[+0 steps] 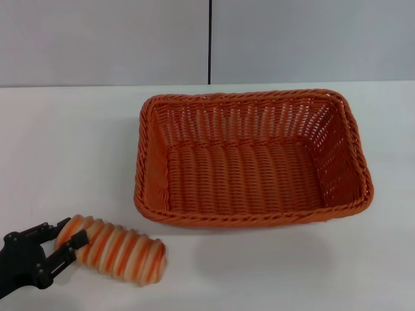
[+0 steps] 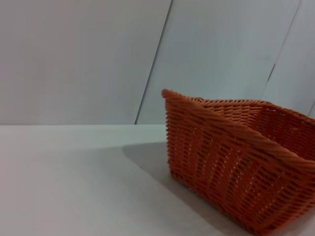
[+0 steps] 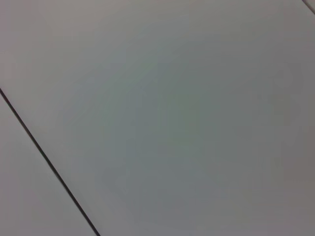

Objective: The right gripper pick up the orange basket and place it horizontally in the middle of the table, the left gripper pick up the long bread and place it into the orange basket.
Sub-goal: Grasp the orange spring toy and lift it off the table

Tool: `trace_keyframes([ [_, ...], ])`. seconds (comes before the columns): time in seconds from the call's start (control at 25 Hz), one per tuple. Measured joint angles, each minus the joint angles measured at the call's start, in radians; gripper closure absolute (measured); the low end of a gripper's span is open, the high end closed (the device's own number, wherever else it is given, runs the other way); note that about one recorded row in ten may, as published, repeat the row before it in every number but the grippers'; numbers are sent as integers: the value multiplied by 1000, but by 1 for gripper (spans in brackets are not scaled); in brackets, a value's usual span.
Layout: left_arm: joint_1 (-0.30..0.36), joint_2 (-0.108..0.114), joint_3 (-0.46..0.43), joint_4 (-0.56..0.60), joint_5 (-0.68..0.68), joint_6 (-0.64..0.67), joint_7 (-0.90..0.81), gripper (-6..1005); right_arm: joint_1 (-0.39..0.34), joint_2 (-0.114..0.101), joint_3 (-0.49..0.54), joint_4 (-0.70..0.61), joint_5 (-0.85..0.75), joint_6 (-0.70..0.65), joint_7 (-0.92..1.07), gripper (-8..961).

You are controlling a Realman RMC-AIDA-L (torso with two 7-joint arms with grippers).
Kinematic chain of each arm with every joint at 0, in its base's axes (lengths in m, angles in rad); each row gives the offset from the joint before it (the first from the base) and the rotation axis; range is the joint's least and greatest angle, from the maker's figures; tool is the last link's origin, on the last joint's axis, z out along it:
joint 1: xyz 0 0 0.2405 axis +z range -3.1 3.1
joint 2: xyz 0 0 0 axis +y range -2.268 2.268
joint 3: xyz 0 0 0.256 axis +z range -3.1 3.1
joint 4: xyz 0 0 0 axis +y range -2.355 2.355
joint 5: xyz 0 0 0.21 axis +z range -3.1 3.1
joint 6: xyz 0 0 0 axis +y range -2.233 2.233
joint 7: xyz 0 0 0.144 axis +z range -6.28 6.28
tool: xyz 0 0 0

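The orange basket stands lengthwise across the middle of the white table, with nothing in it. In the left wrist view one corner of the orange basket shows close by. The long bread, striped orange and cream, lies on the table in front of the basket's left corner. My left gripper comes in from the lower left, and its two black fingers clamp the loaf's left end. My right gripper is out of view.
A grey wall with a dark vertical seam rises behind the table. The right wrist view shows only that grey wall and a seam.
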Motion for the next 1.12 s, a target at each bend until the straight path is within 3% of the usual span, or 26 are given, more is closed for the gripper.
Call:
trace_keyframes([
  [0.8, -11, 8, -7, 0, -2, 35, -7, 735, 4, -3, 6, 12, 4, -16, 0, 587],
  [1.0, -13, 31, -3, 4, -2, 80, -33, 759, 4, -3, 9, 12, 4, -18, 0, 587],
  [1.12, -21, 65, -2, 7, 0, 133, -78, 767, 6, -3, 10, 12, 4, -24, 0, 587],
])
